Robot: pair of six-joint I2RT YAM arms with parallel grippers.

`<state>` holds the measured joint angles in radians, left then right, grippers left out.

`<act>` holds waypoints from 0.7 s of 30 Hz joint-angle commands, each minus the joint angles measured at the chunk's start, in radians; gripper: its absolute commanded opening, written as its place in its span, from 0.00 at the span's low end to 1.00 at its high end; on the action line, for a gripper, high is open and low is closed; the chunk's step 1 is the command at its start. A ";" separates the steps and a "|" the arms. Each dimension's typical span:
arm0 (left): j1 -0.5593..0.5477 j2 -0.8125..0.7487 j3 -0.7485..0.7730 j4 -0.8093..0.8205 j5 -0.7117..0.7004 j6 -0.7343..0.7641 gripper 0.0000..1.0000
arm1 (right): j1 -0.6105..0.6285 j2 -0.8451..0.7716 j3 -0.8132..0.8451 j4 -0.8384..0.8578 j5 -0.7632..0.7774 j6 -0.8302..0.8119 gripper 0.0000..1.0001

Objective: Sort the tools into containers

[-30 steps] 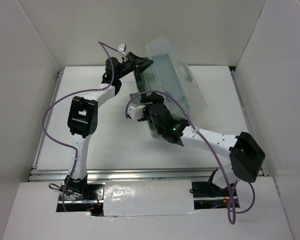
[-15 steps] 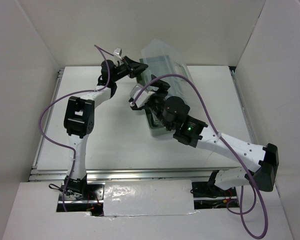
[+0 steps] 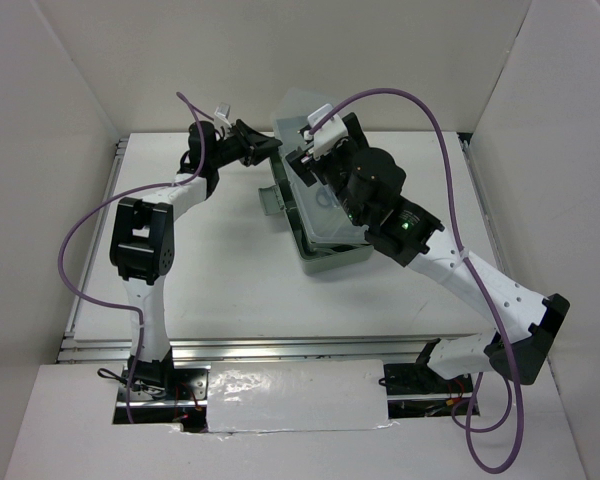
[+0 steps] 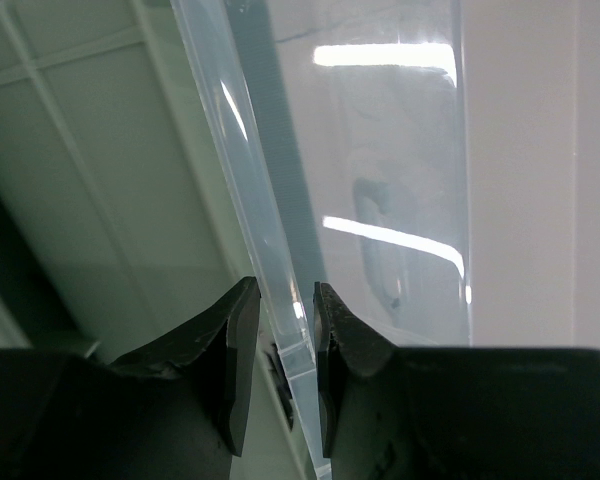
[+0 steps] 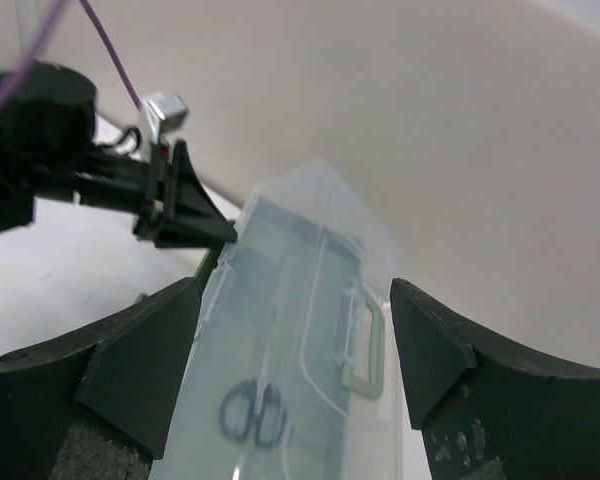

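The sage-green toolbox (image 3: 330,262) stands at the table's back middle, its clear lid (image 3: 325,215) lying low over it. My left gripper (image 3: 268,148) is opening around the lid's left edge; in the left wrist view the clear edge (image 4: 280,300) runs between the fingers of my left gripper (image 4: 285,330), beside the green box wall (image 4: 100,180). My right gripper (image 3: 315,172) hangs open over the lid. Its wrist view shows my right gripper (image 5: 295,340) wide open and empty above the lid (image 5: 310,300), with black-handled scissors (image 5: 250,410) under it. Other tools are hidden.
The lid's green carry handle (image 5: 365,350) lies to the right of the scissors. A green latch flap (image 3: 273,198) juts from the box's left side. White walls enclose the table (image 3: 210,290) on three sides. My left gripper (image 5: 195,215) shows at the lid's far left corner.
The lid has come down from a raised tilt to low over the box, with my left gripper following it leftwards. My right arm rose to high above the lid.
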<state>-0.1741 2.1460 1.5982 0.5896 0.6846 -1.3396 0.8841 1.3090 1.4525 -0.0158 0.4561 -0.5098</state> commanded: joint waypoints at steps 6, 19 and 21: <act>0.068 -0.221 -0.047 -0.287 -0.153 0.354 0.73 | -0.121 0.016 0.111 -0.205 -0.048 0.243 0.85; 0.051 -0.534 -0.309 -0.697 -0.466 0.705 0.52 | -0.419 0.146 0.160 -0.381 -0.241 0.412 0.84; 0.114 -0.570 -0.455 -0.608 -0.286 0.627 0.48 | -0.479 0.176 0.163 -0.426 -0.342 0.432 0.83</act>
<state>-0.1226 1.5997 1.2732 -0.0338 0.2672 -0.6880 0.4713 1.4433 1.5826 -0.3454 0.2501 -0.1375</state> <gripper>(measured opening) 0.503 0.838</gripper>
